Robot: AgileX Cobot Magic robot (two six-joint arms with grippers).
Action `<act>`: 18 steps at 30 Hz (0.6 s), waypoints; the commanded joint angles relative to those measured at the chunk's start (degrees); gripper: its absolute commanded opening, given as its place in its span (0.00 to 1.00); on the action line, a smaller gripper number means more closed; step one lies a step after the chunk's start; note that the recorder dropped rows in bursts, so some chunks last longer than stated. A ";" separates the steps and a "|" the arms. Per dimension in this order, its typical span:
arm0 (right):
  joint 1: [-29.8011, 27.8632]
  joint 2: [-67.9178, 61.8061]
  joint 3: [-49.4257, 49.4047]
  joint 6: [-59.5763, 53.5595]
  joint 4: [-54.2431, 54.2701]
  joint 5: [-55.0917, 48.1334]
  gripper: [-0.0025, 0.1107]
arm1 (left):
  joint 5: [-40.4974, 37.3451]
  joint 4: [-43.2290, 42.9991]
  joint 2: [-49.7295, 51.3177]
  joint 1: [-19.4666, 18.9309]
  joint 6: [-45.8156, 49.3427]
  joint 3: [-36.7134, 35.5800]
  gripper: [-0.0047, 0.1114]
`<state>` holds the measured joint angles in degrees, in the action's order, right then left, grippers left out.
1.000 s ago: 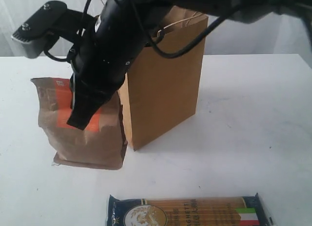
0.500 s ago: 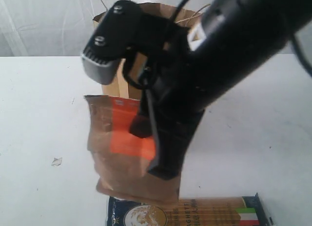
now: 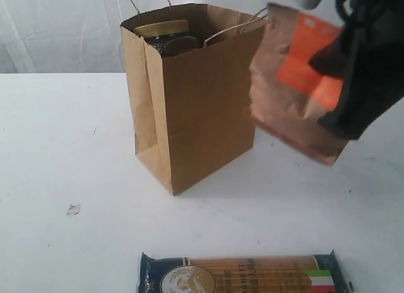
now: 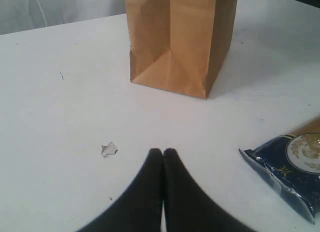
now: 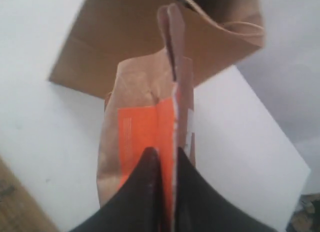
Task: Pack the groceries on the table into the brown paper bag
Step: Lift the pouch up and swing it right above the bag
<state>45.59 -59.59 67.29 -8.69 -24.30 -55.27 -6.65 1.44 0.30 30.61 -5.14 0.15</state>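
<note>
Right gripper (image 5: 165, 154): pinched shut on the kraft pouch (image 3: 287, 113), right over its orange label (image 3: 309, 59); pouch is tilted and up off the worktop (image 3: 57, 135)
Pouch spot: just beside the brown paper bag (image 3: 202, 110), up near its rim, not inside
Bag: upright, gold-lidded jar (image 3: 161, 29) sitting inside
Left gripper (image 4: 163, 153): jaws pressed together, nothing in them, low over the worktop
Spaghetti pack (image 3: 246, 275): flat, out in front of the bag

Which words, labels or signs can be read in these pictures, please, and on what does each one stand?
"GHETTI", the end of a longer word: on the long spaghetti pack; the smaller print beside it is too blurred to read.
Green, white and red flag, without words: on the same pack.
Orange label on the kraft pouch: print too blurred to read.
Brown paper bag: no print visible.
</note>
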 commanded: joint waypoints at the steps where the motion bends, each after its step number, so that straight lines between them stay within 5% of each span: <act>1: -3.72 1.45 0.04 5.78 -9.37 4.03 0.02 | -0.05 0.29 -0.30 -0.26 0.00 -0.15 0.04; 18: -13.35 1.44 0.04 17.02 -19.36 32.53 0.02 | -0.05 0.29 -0.30 -0.26 0.00 -0.15 0.04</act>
<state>33.23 -58.49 67.24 6.17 -39.26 -31.38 -6.65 1.44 0.30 30.61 -5.14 0.15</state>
